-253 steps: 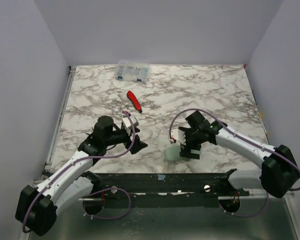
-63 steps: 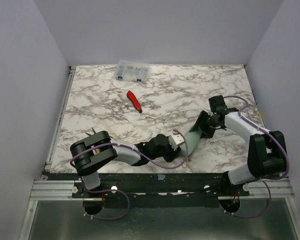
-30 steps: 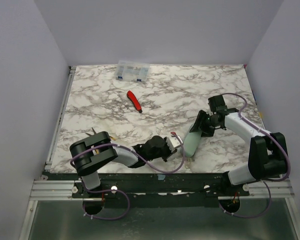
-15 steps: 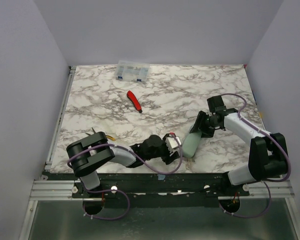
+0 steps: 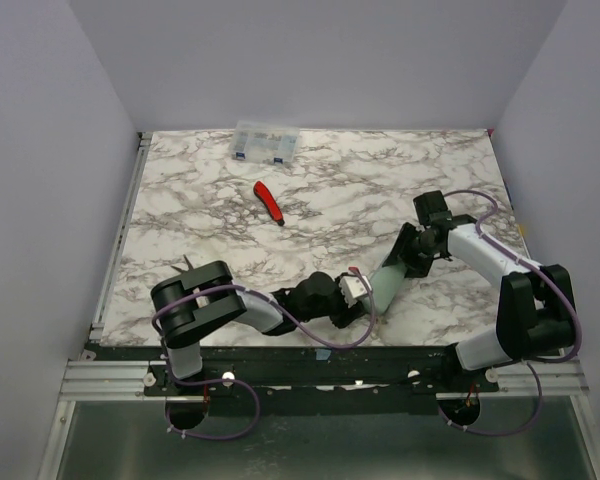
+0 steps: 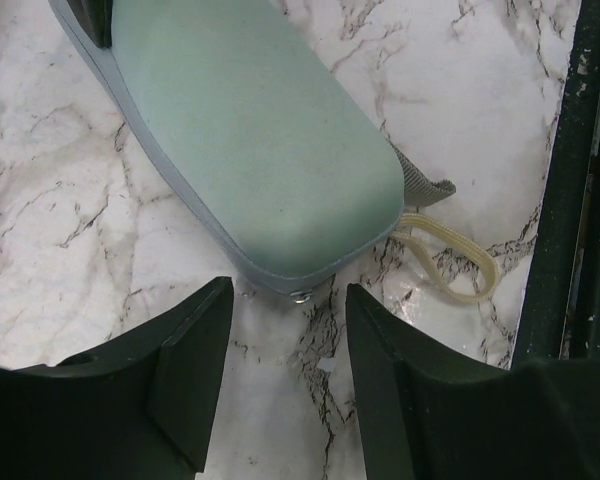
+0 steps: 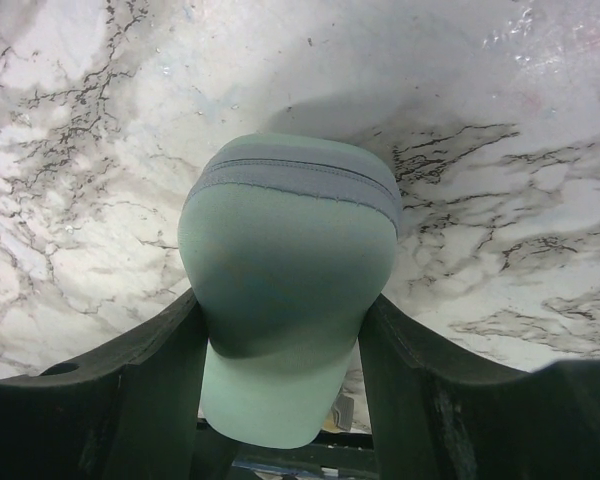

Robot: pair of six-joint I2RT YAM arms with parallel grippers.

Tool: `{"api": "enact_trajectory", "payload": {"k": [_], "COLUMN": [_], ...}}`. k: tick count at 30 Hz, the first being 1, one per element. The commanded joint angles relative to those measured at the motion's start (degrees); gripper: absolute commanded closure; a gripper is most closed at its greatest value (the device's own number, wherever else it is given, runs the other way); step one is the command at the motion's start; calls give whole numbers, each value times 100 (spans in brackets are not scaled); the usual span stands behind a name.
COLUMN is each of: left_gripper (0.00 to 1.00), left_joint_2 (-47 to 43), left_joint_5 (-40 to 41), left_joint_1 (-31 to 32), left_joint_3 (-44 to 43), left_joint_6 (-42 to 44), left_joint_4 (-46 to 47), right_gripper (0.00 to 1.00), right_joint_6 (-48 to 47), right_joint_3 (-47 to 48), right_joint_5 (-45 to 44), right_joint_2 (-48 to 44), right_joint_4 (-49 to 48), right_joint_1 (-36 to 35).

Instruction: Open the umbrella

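Unsheathing is the step: the right gripper [image 5: 412, 253] clamps the umbrella [image 5: 385, 285], sleeved, near the front of the table [image 5: 200, 200]. The left gripper [image 6: 286, 296], spread and empty, probably must pinch the sleeve [image 6: 250, 140] and pull.

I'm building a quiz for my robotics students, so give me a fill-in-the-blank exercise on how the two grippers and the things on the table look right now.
1. The right gripper is ___ on the umbrella sleeve.
2. The left gripper is ___, with the sleeve's end just past its fingertips.
3. The screwdriver has a ___ handle.
4. The clear box sits at the ___ edge of the marble table.

Missing words: shut; open; red; far.
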State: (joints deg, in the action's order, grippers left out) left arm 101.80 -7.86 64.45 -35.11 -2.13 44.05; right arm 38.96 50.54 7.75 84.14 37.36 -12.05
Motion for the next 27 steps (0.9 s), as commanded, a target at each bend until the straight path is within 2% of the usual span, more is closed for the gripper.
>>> {"api": "enact_trajectory", "payload": {"k": [1,4,7,12,20,23,27], "left_gripper": [52,59,76,98,100,100,100], "left_joint_2": [178,248,270,125,33,17,-34], "left_joint_5": [289,424,518,106,80,152,4], "left_joint_1": [90,111,109,119,97,57,35], "left_joint_3": [-250,-345,-382,-124,37,40,155], "left_joint_6": [-179,-264,-280,159,403,364,727], "left_joint_4": [56,-24,-124,113,313,297,464], "right_gripper": [99,99,99,99,99,99,99], "right_joint_6": [321,473,419,96,-439,-813,-1386], "right_joint_3": [194,202,189,146,11,-40,-127], "right_joint_5": [-338,-413,-397,-439,54,169,432], "right_joint_2": [91,102,98,63,-43,-116,-194], "right_joint_4": [242,301,285,179,-104,-204,-345], "right_joint_1": [-24,-22,-25,-25,-31,-88,-256]}}
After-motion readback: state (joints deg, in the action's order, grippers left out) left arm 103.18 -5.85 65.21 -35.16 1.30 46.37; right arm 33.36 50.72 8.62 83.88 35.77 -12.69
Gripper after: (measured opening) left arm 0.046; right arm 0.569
